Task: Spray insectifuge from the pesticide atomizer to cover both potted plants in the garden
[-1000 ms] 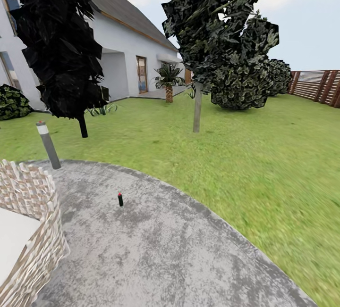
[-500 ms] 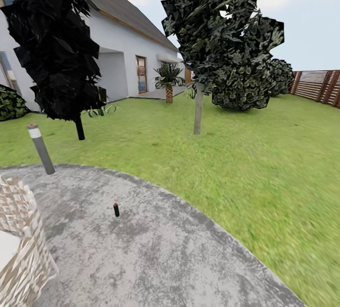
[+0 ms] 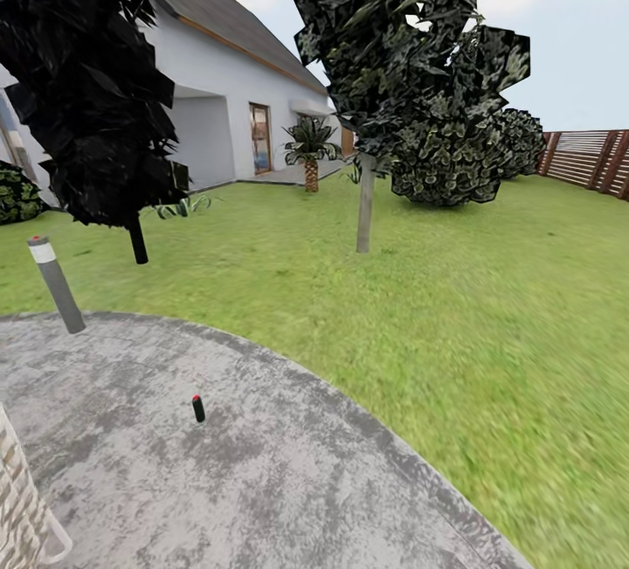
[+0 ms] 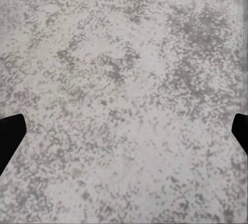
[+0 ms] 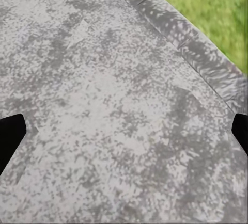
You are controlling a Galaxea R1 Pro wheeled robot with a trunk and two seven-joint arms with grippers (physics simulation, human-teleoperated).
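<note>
- Garden lawn (image 3: 489, 307): green grass ringing the patio.
- Stone patio (image 3: 262, 482): round, mottled grey.
- Wooden fence (image 3: 585, 158): brown horizontal slats, far right.

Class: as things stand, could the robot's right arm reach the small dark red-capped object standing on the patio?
Probably not: the red-capped object stands well ahead on the stone patio, and the right gripper sees just bare stone and lawn edge.

Black fingertips (image 4: 10, 136), seemingly blunt wedges; right pair (image 5: 10, 133) alike
</note>
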